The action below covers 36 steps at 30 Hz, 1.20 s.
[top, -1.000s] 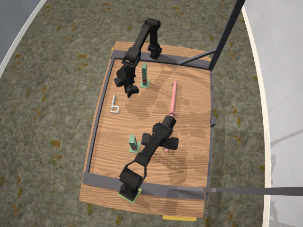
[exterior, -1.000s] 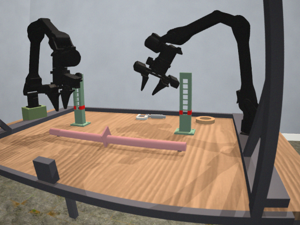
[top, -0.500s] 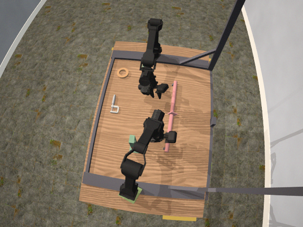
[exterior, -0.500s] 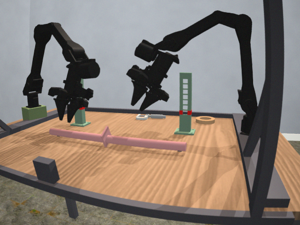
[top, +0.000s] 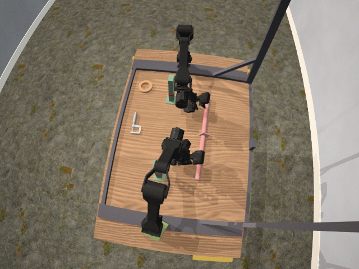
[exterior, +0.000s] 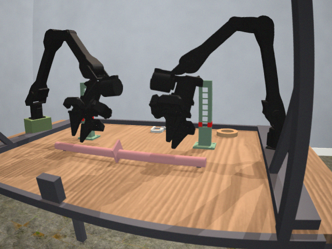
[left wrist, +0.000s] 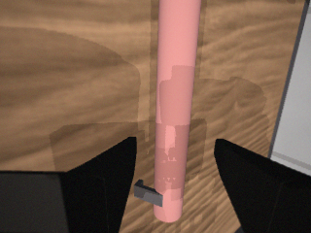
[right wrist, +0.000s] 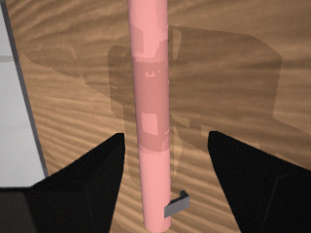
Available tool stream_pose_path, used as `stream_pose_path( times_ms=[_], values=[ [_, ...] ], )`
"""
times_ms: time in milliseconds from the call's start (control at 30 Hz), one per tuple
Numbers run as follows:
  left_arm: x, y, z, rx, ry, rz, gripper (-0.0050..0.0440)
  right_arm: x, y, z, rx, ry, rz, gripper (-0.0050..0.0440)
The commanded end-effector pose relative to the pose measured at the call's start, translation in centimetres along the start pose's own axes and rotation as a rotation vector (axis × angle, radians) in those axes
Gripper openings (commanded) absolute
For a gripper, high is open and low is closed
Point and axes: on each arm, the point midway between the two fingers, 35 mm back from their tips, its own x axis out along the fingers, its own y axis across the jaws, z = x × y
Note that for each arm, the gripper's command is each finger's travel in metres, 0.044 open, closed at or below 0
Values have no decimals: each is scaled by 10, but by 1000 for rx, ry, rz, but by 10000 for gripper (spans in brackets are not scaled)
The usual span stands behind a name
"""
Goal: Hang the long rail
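Observation:
The long pink rail (top: 202, 135) (exterior: 116, 151) lies flat on the wooden table, with a flared collar near its middle. A small grey hook sticks out at each end, in the left wrist view (left wrist: 148, 191) and in the right wrist view (right wrist: 176, 206). My left gripper (exterior: 80, 132) hovers open above the near end of the rail (left wrist: 177, 97), with a finger on either side and not touching it. My right gripper (exterior: 177, 139) hovers open above the far end (right wrist: 151, 97) in the same way. Two green slotted posts with red marks stand beside the rail: one (exterior: 206, 115) by the right arm, the other (top: 159, 174) by the left arm.
A tan ring (top: 145, 86) and a white clamp (top: 135, 125) lie on the far side of the posts. A dark grey frame borders the table, with a small grey block (exterior: 50, 187) on its edge and slanted struts (top: 266, 40) at the corner.

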Motion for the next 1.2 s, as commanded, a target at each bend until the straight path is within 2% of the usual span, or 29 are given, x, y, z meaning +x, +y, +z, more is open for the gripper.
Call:
stream_pose_path(
  times_ms=[0, 267, 1167],
  values=[
    [-1, -1, 4, 16, -11, -31, 225, 9, 3, -16, -26, 69, 47, 225],
    [0, -2, 4, 17, -9, -29, 225, 8, 8, -15, -49, 64, 60, 225],
    [36, -2, 2, 12, -7, -25, 225, 46, 7, -22, -32, 76, 52, 225]
  ],
)
